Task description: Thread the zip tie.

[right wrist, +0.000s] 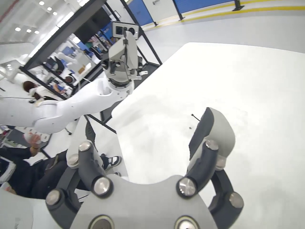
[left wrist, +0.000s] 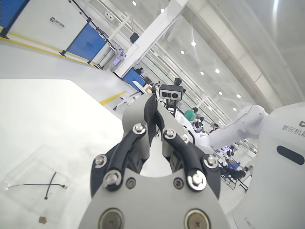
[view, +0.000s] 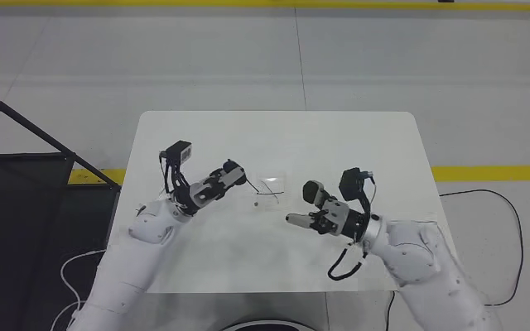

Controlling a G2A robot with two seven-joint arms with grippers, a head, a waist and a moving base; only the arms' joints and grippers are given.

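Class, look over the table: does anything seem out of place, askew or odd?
Two thin black zip ties lie crossed in an X on the clear sheet at mid-table, not side by side. A small brown speck lies nearby, perhaps stray debris; I cannot tell what it is.

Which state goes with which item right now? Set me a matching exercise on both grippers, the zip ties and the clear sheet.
Things:
1. left gripper
2. right gripper
3. zip ties
4. clear sheet

States:
A. lying crossed over each other
B. fingers apart, nothing between them
C. flat on the table
D. fingers pressed together

Pairs: 1-D, 2-B, 3-A, 4-C
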